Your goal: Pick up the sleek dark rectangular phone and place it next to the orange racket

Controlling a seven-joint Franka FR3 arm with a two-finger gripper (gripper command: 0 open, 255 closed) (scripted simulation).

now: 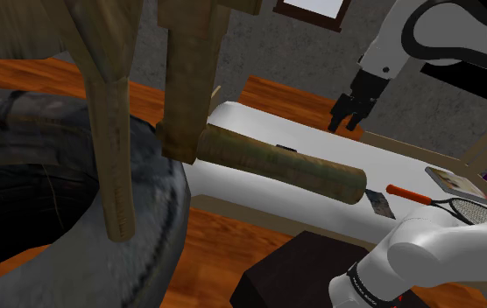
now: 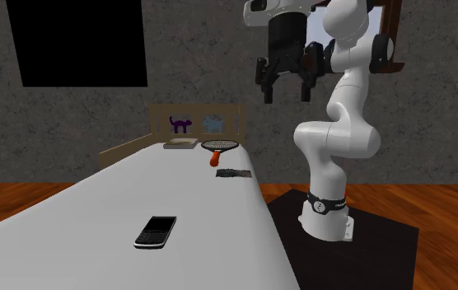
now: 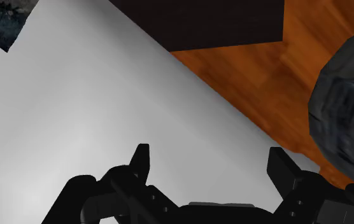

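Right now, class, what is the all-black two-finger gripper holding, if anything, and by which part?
Nothing. The all-black two-finger gripper is open and empty above the white table; the dark rectangular phone lies on it, untouched.

White table (image 2: 120,194) — carries: dark phone (image 2: 156,232) near one end; well apart at the other end, racket (image 2: 219,147) with orange handle — small dark card (image 2: 233,173) just beside it, flat book (image 2: 181,144) near.
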